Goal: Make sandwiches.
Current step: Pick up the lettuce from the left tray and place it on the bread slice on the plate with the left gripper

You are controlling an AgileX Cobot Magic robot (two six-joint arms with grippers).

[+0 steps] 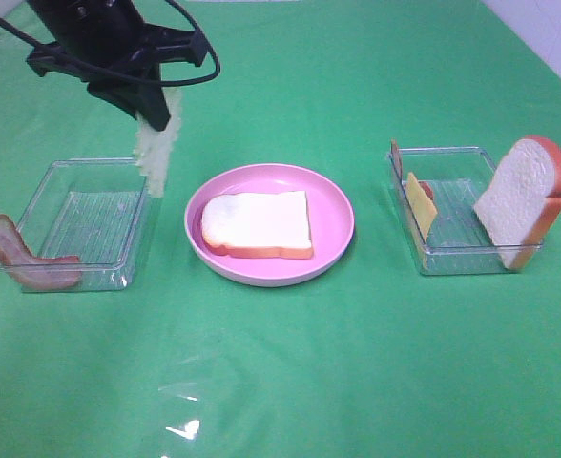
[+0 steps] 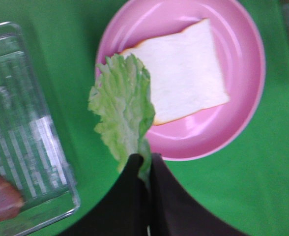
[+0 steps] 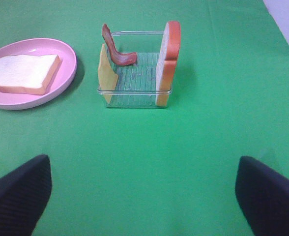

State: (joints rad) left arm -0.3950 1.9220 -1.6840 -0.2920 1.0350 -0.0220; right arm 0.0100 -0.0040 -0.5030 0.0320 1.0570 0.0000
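Observation:
My left gripper [image 1: 155, 116] hangs above the gap between the left tray and the pink plate [image 1: 336, 221], shut on a pale green lettuce leaf [image 1: 156, 148] that dangles from it. In the left wrist view the lettuce [image 2: 122, 105] hangs from the left gripper [image 2: 145, 164] over the plate's rim [image 2: 250, 103], next to the bread slice [image 2: 184, 71]. That slice [image 1: 259, 224] lies flat on the plate with nothing on it. My right gripper [image 3: 144, 196] is open and empty, well above bare cloth in front of the right tray [image 3: 134, 98].
The clear left tray [image 1: 85, 224] has a bacon strip [image 1: 23, 260] draped over its near left corner. The right tray [image 1: 452, 250] holds a yellow cheese slice [image 1: 419, 205], a bacon strip [image 3: 115, 51] and an upright bread slice [image 1: 521, 198]. Green cloth covers the table.

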